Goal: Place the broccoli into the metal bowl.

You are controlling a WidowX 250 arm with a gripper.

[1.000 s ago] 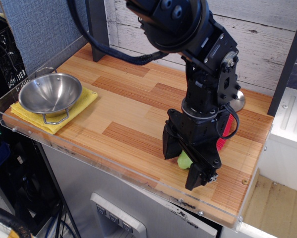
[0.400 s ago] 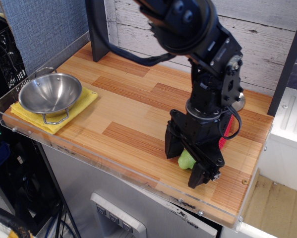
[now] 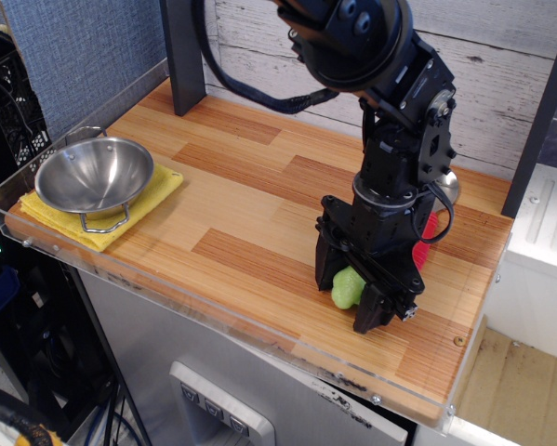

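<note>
The light-green broccoli point(image 3: 346, 288) sits between the two black fingers of my gripper point(image 3: 348, 295) near the table's front right edge. The fingers press on both sides of it, so the gripper is shut on the broccoli, which is at or just above the wood. The metal bowl point(image 3: 95, 174) stands empty on a yellow cloth point(image 3: 163, 190) at the far left of the table, well away from the gripper.
A red-handled spoon point(image 3: 431, 230) lies behind the gripper, mostly hidden by the arm. A clear acrylic rim point(image 3: 213, 316) runs along the table's front and left edges. A dark post point(image 3: 183, 56) stands at the back left.
The fingers have closed in on the broccoli. The gripper and the broccoli have shifted slightly toward the back of the table.
</note>
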